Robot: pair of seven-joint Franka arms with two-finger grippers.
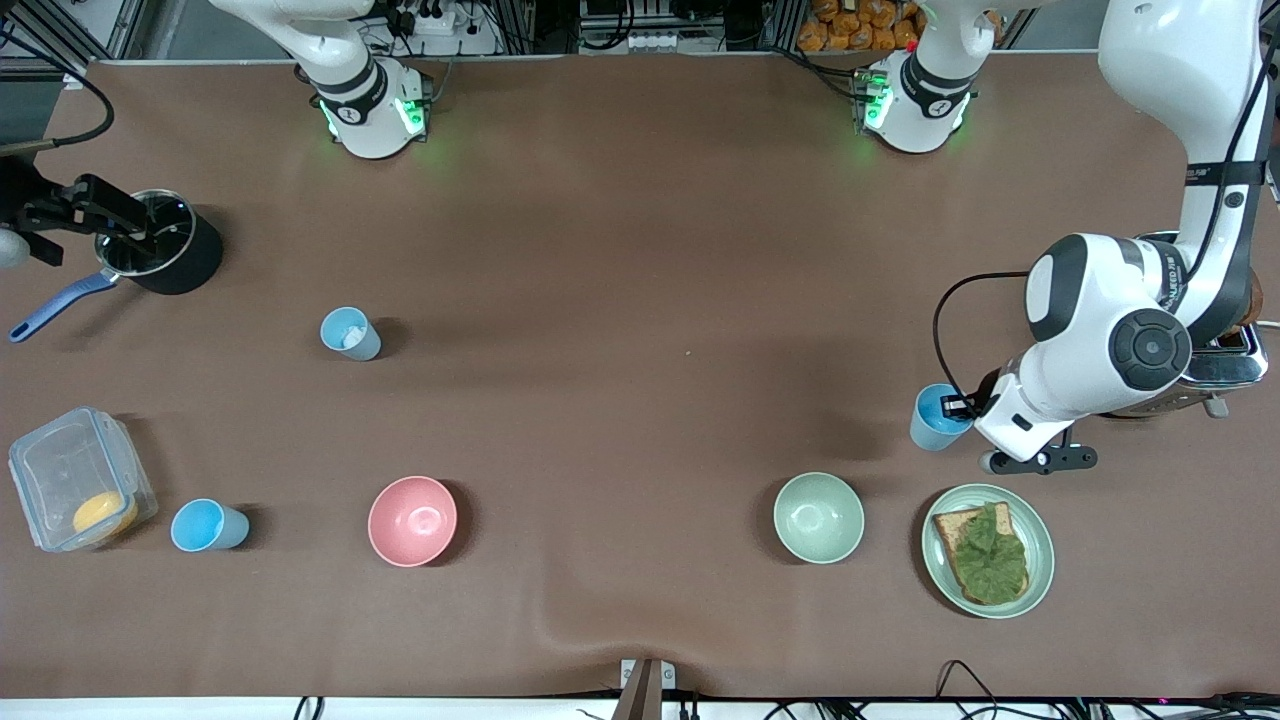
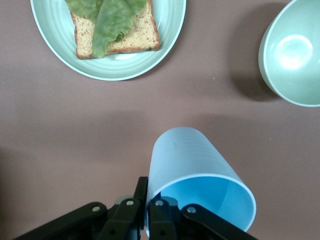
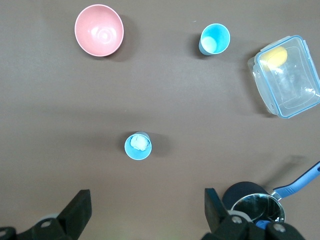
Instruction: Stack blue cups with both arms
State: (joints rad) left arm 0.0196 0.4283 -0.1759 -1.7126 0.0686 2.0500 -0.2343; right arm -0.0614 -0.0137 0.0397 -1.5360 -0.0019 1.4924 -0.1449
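Note:
Three blue cups show. My left gripper (image 1: 962,406) is shut on the rim of one cup (image 1: 935,420), one finger inside and one outside (image 2: 148,200). This cup (image 2: 195,160) is tilted, low over the table by the green plate. A second cup (image 1: 350,333), with something white inside, stands toward the right arm's end and shows in the right wrist view (image 3: 138,146). A third cup (image 1: 207,525) stands nearer the front camera beside the clear container (image 3: 215,39). My right gripper (image 1: 72,215) is open and empty, high beside the pot (image 3: 147,210).
A pink bowl (image 1: 412,520) and a pale green bowl (image 1: 818,517) stand near the front. A green plate (image 1: 1040,530) carries toast with lettuce. A black pot (image 1: 190,265) with a blue handle and a clear container (image 1: 60,470) sit at the right arm's end. A toaster (image 1: 1232,362) is half hidden by the left arm.

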